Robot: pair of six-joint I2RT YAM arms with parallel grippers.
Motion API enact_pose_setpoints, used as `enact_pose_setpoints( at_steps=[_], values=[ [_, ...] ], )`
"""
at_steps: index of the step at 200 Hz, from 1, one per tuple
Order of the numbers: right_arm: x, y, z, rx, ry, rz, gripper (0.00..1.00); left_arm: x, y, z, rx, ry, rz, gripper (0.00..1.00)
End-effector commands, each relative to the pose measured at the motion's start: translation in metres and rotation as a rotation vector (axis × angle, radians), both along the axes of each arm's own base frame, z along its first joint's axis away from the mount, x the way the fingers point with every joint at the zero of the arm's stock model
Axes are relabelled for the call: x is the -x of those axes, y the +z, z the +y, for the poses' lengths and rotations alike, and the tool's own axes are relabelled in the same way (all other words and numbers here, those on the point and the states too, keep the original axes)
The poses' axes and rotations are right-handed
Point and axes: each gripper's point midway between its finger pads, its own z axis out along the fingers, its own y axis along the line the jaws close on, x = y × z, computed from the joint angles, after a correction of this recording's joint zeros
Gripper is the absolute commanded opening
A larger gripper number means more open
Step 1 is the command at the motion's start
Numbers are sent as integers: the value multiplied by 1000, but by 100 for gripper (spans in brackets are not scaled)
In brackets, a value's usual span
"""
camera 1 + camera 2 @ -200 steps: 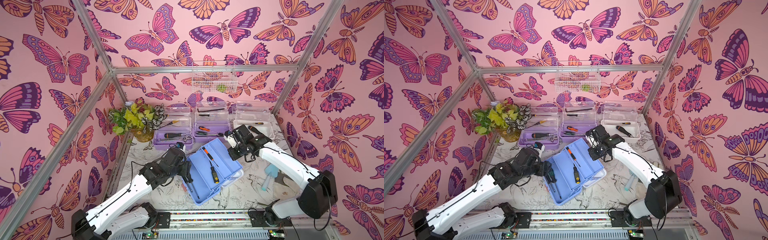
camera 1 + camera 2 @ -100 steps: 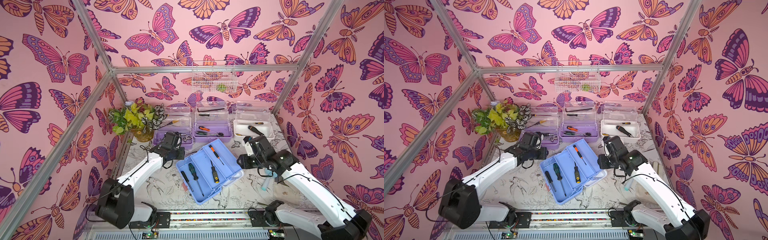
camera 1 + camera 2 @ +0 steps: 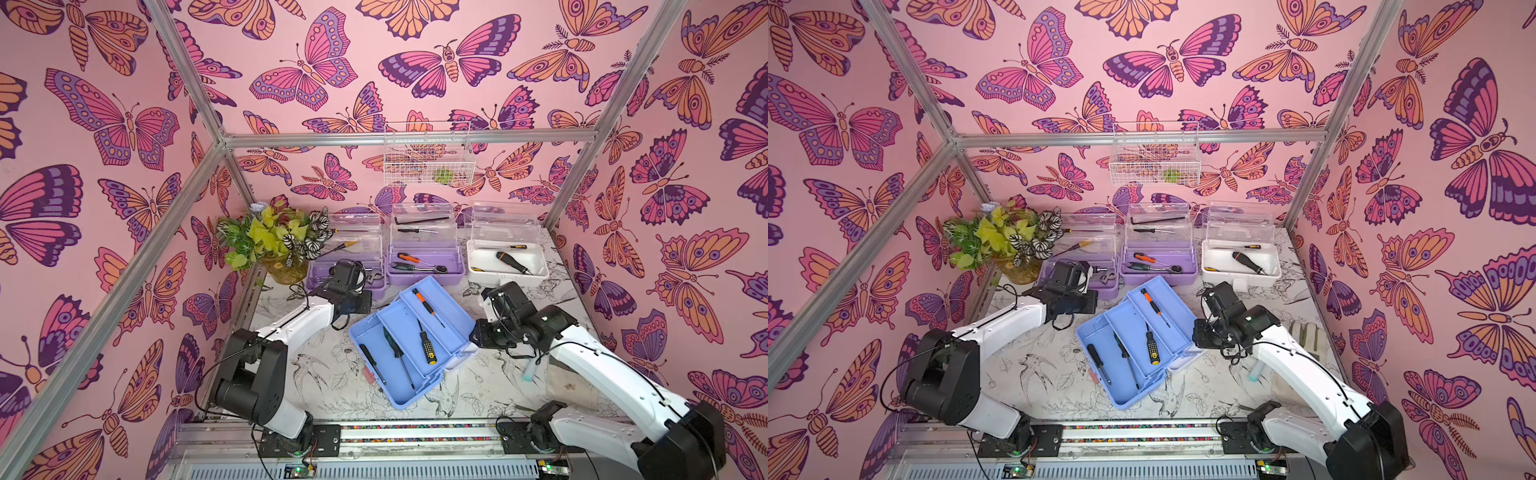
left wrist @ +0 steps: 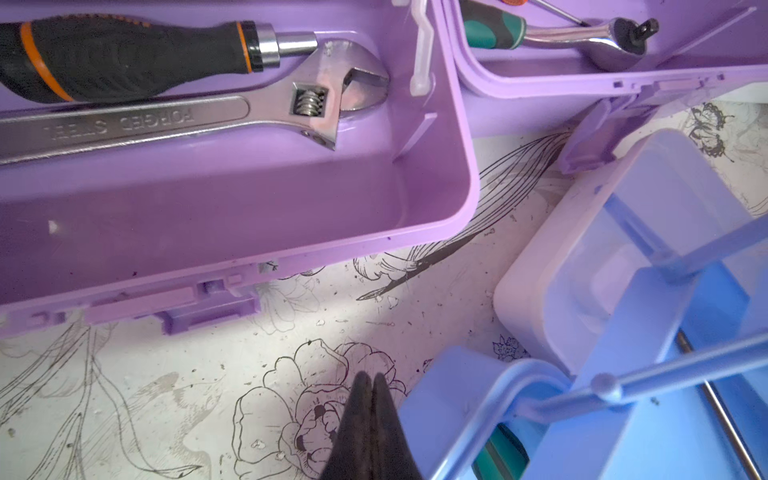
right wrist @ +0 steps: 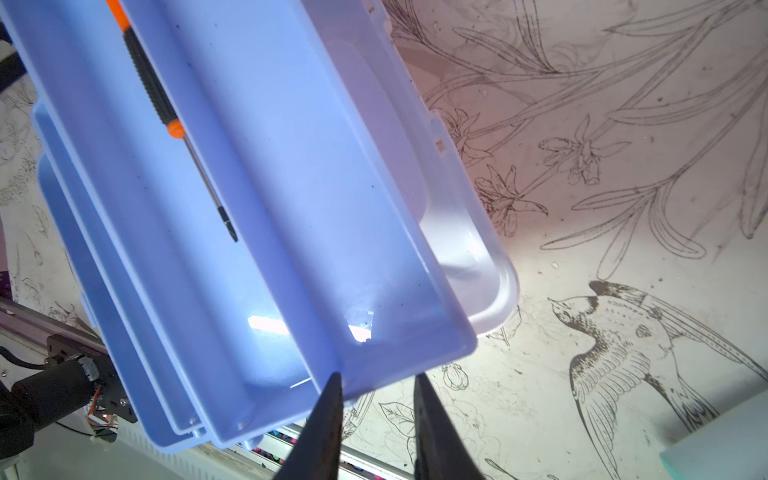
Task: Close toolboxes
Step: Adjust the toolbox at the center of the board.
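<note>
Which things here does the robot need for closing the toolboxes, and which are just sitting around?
For the job:
lilac toolbox with the wrench
lilac toolbox with the ratchet
white toolbox
light-blue toolbox
All four are open.

Just lying about:
potted plant
wire basket
small teal-tipped trowel

Light-blue toolbox (image 3: pixel 451 324), lilac toolboxes (image 3: pixel 424 277), white toolbox (image 3: pixel 482 258); walls (image 3: pixel 374 104) are pink with butterflies

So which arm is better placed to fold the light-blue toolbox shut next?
The right arm: its jaws stand apart at the light-blue toolbox tray corner. The left arm has its jaws shut above the table, by the lilac toolbox.
</note>
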Motion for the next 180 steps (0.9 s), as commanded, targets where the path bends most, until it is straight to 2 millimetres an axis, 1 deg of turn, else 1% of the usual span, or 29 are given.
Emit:
enact_pose_setpoints(
  at_steps=[1, 24, 43, 62, 90, 91, 94, 105, 113, 117, 126, 133, 141, 150, 155, 158, 162, 173, 180],
  values=[
    [-13, 5, 9, -7, 25, -13, 27, 19, -16, -6, 36, -7, 54, 2],
    [-25, 11, 12, 19, 37, -19, 28, 49, -27, -12, 68, -9, 115, 2],
    [-40, 17, 18, 34, 52, -31, 27, 74, -30, -17, 91, -8, 137, 3],
    [-53, 21, 30, 18, 80, -26, 27, 92, -30, -19, 63, -5, 124, 10],
    [-75, 27, 55, -32, 133, -16, 27, 112, -28, -25, 26, -7, 119, 12],
    [-75, 27, 55, -33, 135, -15, 27, 111, -23, -26, 37, -8, 104, 12],
    [-77, 27, 57, -35, 141, -11, 27, 113, -17, -27, 48, -9, 92, 12],
    [-83, 29, 64, -43, 160, -5, 29, 118, -11, -31, 60, -11, 83, 13],
    [-87, 35, 67, -47, 170, -12, 31, 122, -6, -33, 68, -11, 76, 15],
    [-90, 27, 69, -37, 174, 8, 32, 124, -4, -34, 73, -10, 74, 16],
    [-95, 29, 70, -31, 185, 10, 36, 128, 0, -35, 85, -11, 70, 18],
    [-97, 32, 68, -20, 186, 14, 36, 130, 5, -36, 90, -10, 59, 20],
    [-100, 37, 60, 3, 168, 4, 37, 131, 9, -34, 87, -10, 48, 24],
    [-102, 46, 45, 37, 128, -21, 38, 131, 14, -29, 67, -3, 36, 31],
    [-100, 48, 36, 62, 100, -24, 39, 131, 17, -26, 54, 0, 26, 36],
    [-97, 57, 29, 72, 84, -49, 40, 131, 19, -24, 45, 0, 21, 38],
    [-94, 61, 20, 95, 62, -63, 41, 131, 22, -22, 35, -2, 15, 41],
    [-80, 67, 1, 139, 20, -81, 44, 129, 31, -19, 11, -10, -3, 48],
    [-67, 65, -8, 150, 3, -76, 45, 127, 37, -19, 0, -20, -15, 50]
  ],
)
